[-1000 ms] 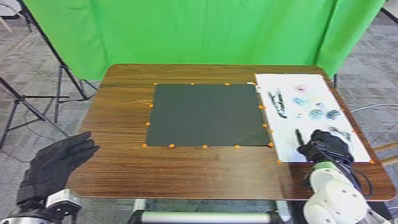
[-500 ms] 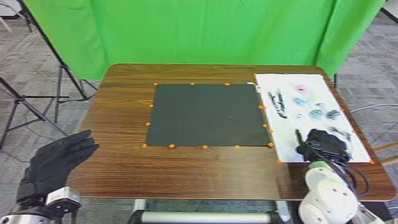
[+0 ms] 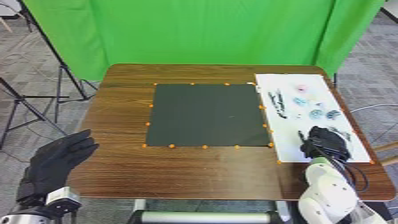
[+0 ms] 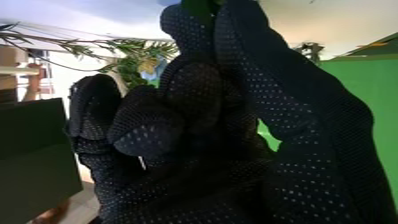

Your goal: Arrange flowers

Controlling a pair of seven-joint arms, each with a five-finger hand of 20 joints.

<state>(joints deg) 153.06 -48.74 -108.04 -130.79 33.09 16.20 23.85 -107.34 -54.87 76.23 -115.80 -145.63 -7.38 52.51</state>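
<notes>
Compared with the earlier head-view frames, the right hand (image 3: 327, 142) is displaced slightly toward the far side of the table, and its white forearm (image 3: 325, 192) has shifted to the left. The right hand is narrow: in the right wrist view, the thumb and a finger close at their tips on a green plant piece (image 4: 206, 7), with the other fingers curled. Beyond these fingers, leafy green sprigs (image 4: 140, 50) and a pale blue flower (image 4: 161, 69) are visible.

In the head view, the right hand is located over the near part of the white sheet (image 3: 293, 150). Farther along the same sheet are a pink flower (image 3: 302, 89), blue-gray flower heads (image 3: 333, 114) and, along its left side, dark elongated sprigs (image 3: 278, 105). The left hand (image 3: 55, 162) is open, fingers extended, at the near left edge of the table.

A dark square mat (image 3: 209, 115), with orange markers (image 3: 205, 146) along its edges, is positioned left of the white sheet on the brown wooden table (image 3: 178, 175). A green curtain (image 3: 213, 35) hangs behind the table; black stands (image 3: 60, 85) are set to its left.
</notes>
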